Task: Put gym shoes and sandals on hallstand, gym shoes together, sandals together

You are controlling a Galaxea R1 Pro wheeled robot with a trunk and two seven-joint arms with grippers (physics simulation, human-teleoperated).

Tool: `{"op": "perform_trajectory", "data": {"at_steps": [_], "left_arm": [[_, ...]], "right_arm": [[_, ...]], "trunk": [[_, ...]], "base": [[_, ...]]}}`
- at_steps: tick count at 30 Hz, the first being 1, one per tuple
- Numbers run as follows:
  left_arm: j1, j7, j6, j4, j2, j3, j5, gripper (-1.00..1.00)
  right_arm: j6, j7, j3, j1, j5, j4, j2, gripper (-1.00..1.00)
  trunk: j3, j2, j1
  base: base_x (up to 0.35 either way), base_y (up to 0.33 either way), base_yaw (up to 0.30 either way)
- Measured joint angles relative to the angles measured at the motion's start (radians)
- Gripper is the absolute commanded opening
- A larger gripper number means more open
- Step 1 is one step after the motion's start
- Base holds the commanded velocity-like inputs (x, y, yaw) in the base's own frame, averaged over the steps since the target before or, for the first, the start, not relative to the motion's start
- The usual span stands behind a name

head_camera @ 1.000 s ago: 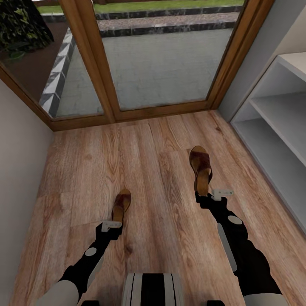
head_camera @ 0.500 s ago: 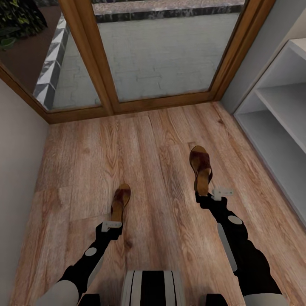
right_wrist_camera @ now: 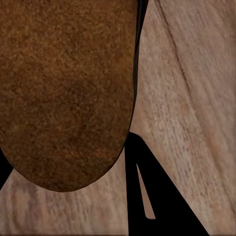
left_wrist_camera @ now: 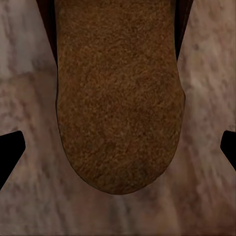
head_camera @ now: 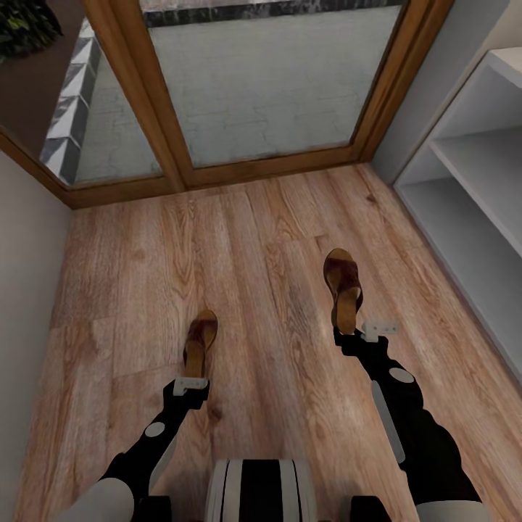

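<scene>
Now my left tool (head_camera: 191, 385) sits at the heel of the left sandal (head_camera: 199, 341), its tips spread wide on either side in the wrist view. My right tool (head_camera: 360, 335) sits at the heel of the right sandal (head_camera: 344, 288), closed on it. The left sandal lies on the floor (head_camera: 261, 290) and the right one is held up in my right tool, long axes running straight ahead from each tool. The shoe rack (head_camera: 471, 210) stands to my right, nearer the right arm.
</scene>
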Motion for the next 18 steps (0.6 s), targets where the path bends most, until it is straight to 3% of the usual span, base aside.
{"op": "perform_trajectory", "data": {"at_steps": [18], "left_arm": [[0.000, 0.000, 0.000, 0.000, 0.000, 0.000, 0.000, 1.00]], "right_arm": [[0.001, 0.000, 0.001, 0.000, 0.000, 0.000, 0.001, -1.00]], "trunk": [[-0.036, -0.001, 0.003]], "base": [[0.000, 0.000, -0.002]]}}
